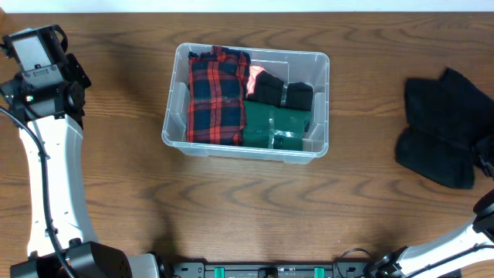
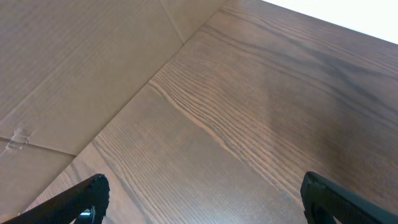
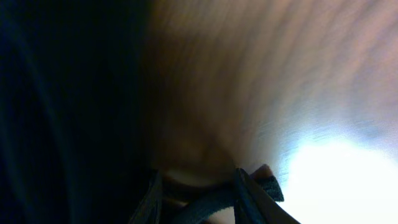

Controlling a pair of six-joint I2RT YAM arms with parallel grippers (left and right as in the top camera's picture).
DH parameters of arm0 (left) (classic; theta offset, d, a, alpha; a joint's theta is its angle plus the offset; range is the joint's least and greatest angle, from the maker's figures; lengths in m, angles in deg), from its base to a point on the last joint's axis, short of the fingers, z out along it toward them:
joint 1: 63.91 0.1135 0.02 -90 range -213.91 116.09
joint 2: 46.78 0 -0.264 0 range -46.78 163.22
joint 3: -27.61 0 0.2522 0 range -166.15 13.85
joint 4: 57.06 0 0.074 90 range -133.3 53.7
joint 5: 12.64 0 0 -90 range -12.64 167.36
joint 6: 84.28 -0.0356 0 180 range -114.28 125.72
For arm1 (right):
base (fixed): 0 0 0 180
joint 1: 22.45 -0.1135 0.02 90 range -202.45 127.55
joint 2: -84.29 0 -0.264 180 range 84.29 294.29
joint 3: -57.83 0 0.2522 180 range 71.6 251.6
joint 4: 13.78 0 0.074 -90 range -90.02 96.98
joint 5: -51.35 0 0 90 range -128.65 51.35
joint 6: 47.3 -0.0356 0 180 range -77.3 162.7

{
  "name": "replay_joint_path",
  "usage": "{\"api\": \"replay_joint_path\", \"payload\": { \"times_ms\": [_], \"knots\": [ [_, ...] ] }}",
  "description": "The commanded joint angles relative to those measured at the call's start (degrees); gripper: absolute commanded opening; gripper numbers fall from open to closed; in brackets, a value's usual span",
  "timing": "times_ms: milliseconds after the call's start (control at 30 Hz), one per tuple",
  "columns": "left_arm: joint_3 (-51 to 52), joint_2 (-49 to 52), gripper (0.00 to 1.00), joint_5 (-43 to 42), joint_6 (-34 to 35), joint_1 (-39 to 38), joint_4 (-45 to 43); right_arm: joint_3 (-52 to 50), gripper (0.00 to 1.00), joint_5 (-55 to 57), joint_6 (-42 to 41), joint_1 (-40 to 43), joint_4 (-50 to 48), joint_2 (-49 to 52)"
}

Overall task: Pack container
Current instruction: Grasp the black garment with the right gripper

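The clear plastic container [image 1: 174, 100] stands in the middle of the table. It holds a red and blue plaid garment [image 1: 218, 96] on the left, a folded green garment [image 1: 276, 127] on the right and black items [image 1: 282, 93] behind the green one. A black garment [image 1: 444, 127] lies on the table at the far right. My right gripper [image 3: 199, 193] is at that garment's right edge, and its fingers appear part open around dark fabric [image 3: 62, 112]; the view is dark and blurred. My left gripper [image 2: 202, 208] is open and empty over bare wood at the far left.
The left arm [image 1: 42, 77] stands at the table's upper left corner, far from the container. The left wrist view shows a brown cardboard-like surface [image 2: 74, 62] beyond the table's edge. The right arm's base [image 1: 463, 239] sits at the lower right.
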Motion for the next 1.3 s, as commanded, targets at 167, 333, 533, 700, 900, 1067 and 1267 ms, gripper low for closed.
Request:
{"api": "replay_joint_path", "payload": {
  "times_ms": [167, 333, 533, 700, 900, 1067, 1267],
  "knots": [
    [0.26, 0.22, 0.98, 0.5, 0.72, 0.24, 0.17, -1.46, 0.36, -13.49, -0.55, -3.39, 4.44, 3.34],
    [0.26, 0.22, 0.98, 0.5, 0.72, 0.24, 0.17, -1.4, 0.36, -13.46, 0.94, -3.17, 5.75, 2.71],
    [0.26, 0.22, 0.98, 0.52, 0.72, 0.24, 0.17, -1.4, 0.36, -13.27, 1.99, -3.08, 6.97, -3.87],
    [0.26, 0.22, 0.98, 0.52, 0.72, 0.24, 0.17, -1.4, 0.43, -13.22, 1.99, -3.26, 6.84, -13.27],
    [0.26, 0.22, 0.98, 0.52, 0.72, 0.24, 0.17, -1.42, 0.77, -13.27, 1.95, -3.52, 3.72, -17.79],
    [0.26, 0.22, 0.98, 0.52, 0.72, 0.24, 0.17, -1.86, 0.78, -12.85, 1.95, -4.26, 2.78, -15.76],
    [0.26, 0.22, 0.98, 0.5, 0.72, 0.24, 0.17, -1.92, 0.83, -12.9, 1.7, -5.55, 0.11, -9.77]
  ]
}}
